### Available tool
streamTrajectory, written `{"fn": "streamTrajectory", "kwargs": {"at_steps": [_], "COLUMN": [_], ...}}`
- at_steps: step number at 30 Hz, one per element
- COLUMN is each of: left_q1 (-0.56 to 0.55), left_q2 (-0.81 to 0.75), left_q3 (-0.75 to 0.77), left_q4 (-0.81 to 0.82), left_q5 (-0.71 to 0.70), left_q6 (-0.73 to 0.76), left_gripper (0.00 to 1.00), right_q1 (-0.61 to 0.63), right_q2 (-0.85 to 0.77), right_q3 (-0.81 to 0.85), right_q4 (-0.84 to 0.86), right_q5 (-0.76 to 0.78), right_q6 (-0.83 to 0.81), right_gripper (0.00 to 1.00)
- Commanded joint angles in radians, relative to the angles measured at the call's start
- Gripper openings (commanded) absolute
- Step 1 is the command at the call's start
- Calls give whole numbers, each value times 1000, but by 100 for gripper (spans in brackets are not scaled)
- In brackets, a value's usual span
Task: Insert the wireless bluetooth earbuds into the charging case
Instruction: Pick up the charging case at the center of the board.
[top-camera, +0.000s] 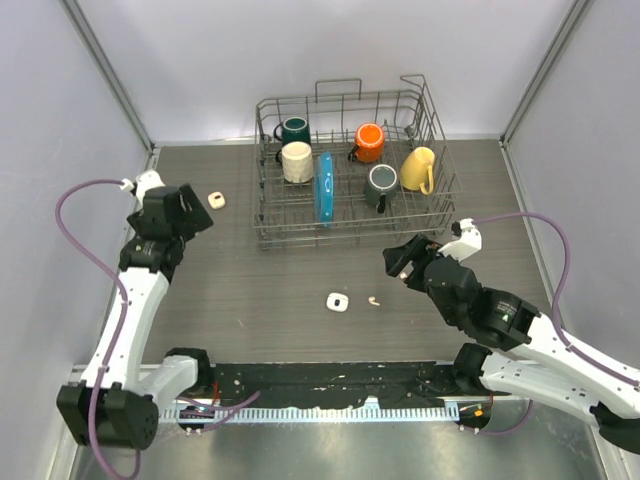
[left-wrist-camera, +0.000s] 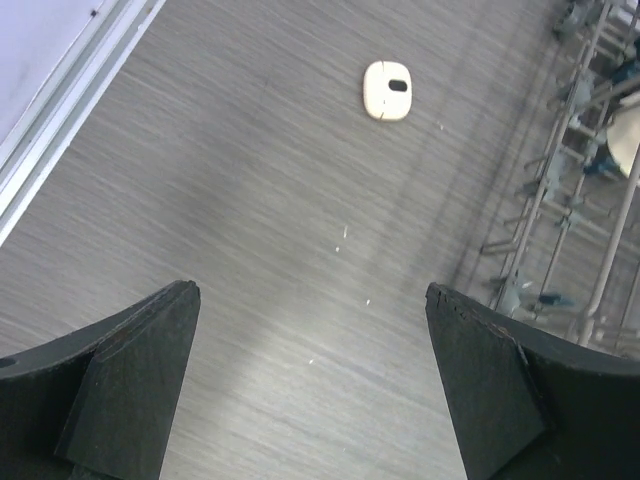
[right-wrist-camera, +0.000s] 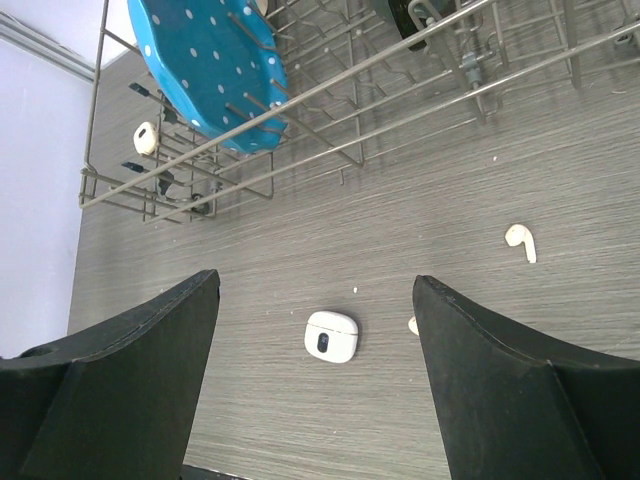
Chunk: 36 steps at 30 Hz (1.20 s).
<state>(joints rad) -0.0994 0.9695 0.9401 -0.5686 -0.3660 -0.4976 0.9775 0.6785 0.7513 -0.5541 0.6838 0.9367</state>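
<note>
A white charging case (top-camera: 336, 302) lies on the dark table in front of the rack; in the right wrist view (right-wrist-camera: 331, 336) it lies below and between my fingers, with a dark oval mark on top. One cream earbud (right-wrist-camera: 520, 241) lies to its right. A second earbud (right-wrist-camera: 412, 324) peeks out beside my right finger. The top view shows one earbud (top-camera: 374, 299) next to the case. A second cream case (top-camera: 215, 199) lies left of the rack and shows in the left wrist view (left-wrist-camera: 387, 90). My right gripper (right-wrist-camera: 315, 280) (top-camera: 400, 260) is open and empty. My left gripper (left-wrist-camera: 312, 291) (top-camera: 192, 214) is open and empty, short of the cream case.
A wire dish rack (top-camera: 350, 165) stands at the back with several mugs and a blue dotted plate (right-wrist-camera: 210, 60). Its near edge runs close above my right gripper and along the right of the left wrist view (left-wrist-camera: 560, 190). Walls close in the table on both sides.
</note>
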Motion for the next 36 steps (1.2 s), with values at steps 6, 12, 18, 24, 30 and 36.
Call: {"fn": "streamTrajectory", "kwargs": {"at_steps": [6,12,18,24,30,36], "left_q1": [47,47,47,55,107,147], "left_q2": [270,224,222,396,547,710], "left_q3": [298,201,186,327,407,500], "left_q4": [-244,-121,-56,-103,-108,-79], "left_q5": [-76,-15,32,15,39,99], "left_q6": [-82,-24,1,36,4,36], "left_gripper": [100,100,100,100,100,99], "right_q1": [-5,-5,-3,-3,-5,-5], "right_q2": [-60,-80,-80,-79,-85,-97], "right_q3": [14,6,10,14,23,16], "right_q4": [-33,-33,-35,-35,-35,-33], "right_q5": [45,45,40,36,37,42], "right_q6": [-15,-26,-29,-35,-39,-41], "right_gripper": [84,84,84,84,84,84]}}
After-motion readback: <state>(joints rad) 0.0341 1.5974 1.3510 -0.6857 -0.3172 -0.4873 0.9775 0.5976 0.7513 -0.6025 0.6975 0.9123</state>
